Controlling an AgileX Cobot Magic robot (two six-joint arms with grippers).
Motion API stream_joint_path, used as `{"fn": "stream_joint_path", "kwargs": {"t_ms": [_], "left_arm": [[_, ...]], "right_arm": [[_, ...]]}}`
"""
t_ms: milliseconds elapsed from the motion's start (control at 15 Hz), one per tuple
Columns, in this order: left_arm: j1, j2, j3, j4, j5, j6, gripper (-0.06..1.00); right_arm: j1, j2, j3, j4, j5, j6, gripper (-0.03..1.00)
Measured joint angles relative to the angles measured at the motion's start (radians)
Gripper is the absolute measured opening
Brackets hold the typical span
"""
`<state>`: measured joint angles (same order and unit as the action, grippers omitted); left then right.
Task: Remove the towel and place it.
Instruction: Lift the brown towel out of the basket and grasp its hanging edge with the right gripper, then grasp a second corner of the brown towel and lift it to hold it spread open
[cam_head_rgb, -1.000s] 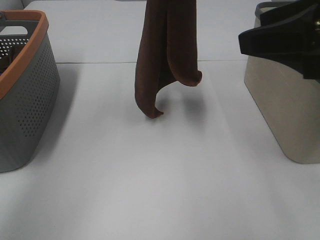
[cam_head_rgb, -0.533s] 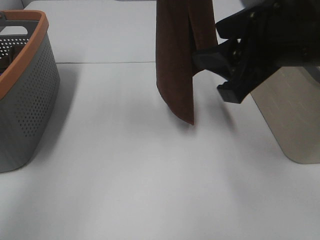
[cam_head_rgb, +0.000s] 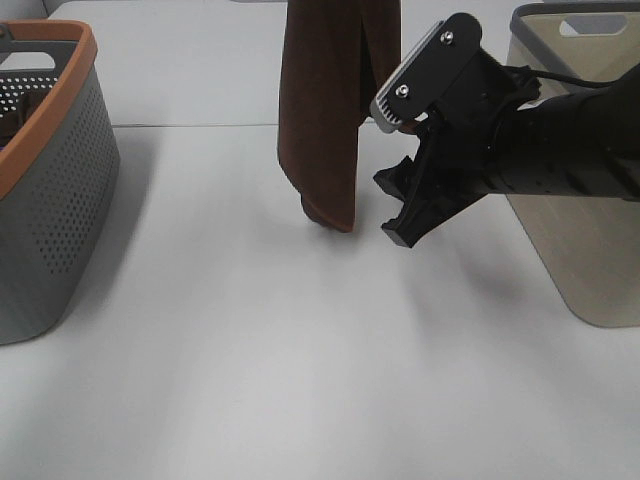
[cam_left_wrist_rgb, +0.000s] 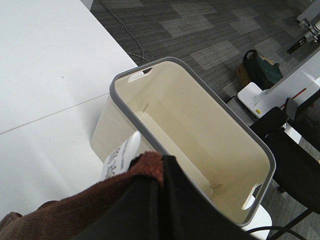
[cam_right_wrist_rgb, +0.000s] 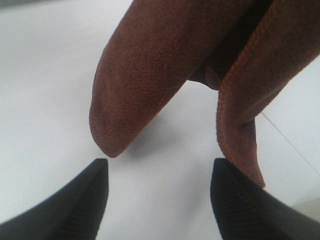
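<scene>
The table (cam_head_rgb: 250, 380) is open at front and centre, giving free passage between the baskets. The left side is blocked by the grey basket (cam_head_rgb: 60, 200), the right side by the beige basket (cam_head_rgb: 590, 240). The towel (cam_head_rgb: 325, 120) hangs mid-table, its lower end close to the surface. The right gripper (cam_head_rgb: 392, 210), jaws apart, fills the space just beside it.

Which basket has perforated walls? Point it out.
The grey basket with the orange rim, left in the high view: small holes cover its walls, whereas the beige basket on the right has solid walls.

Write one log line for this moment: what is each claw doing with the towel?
left claw: shut on towel, towel hanging | right claw: open, near towel's lower end, no contact
</scene>
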<state>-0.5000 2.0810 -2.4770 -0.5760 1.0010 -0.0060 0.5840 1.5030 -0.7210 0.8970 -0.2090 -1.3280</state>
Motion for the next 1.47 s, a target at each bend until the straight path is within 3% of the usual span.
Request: {"fn": "stream_joint_path", "kwargs": {"t_ms": [800,1133,1467], "left_arm": [[0.0,0.0,0.0,-0.002,-0.005,0.0,0.0],[0.0,0.0,0.0,-0.002,-0.005,0.0,0.0],[0.0,0.0,0.0,-0.005,-0.005,0.0,0.0]], "right_arm": [[0.001,0.12,-0.012,-0.026,-0.272,0.0,0.58],[0.001,0.147,-0.072,-0.071,-0.29,0.071,0.55],[0.001,0.185,-0.073,-0.093,-0.318,0.073,0.5]]}}
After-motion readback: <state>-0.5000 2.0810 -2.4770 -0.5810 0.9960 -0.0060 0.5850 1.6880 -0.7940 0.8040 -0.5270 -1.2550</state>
